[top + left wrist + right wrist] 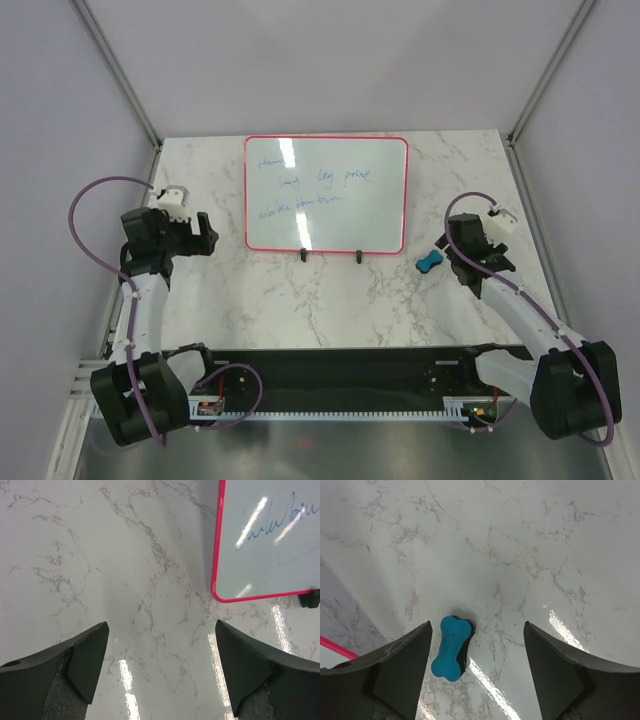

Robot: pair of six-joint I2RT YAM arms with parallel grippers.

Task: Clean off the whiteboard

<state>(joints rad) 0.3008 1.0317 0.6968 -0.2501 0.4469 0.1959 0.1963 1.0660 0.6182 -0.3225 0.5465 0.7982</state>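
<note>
Barely started: whiteboard (326,195) stands centre-back on the table (300,310), blue writing unwiped. The right gripper (477,626) hangs spread over the eraser (451,647), not gripping; left gripper (161,624) spread, empty.

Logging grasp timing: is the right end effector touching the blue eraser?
Apart. Right wrist view: marble table shows between the blue eraser and both fingers of the open right end effector.

The white, grey-veined marble table (330,300) is carrying two things. The whiteboard (326,193), red-framed and bearing blue handwriting, is sitting at the far middle on two small black feet (304,255). A blue bone-shaped eraser (430,263) is lying on the table near the board's near right corner, apart from it.
</note>
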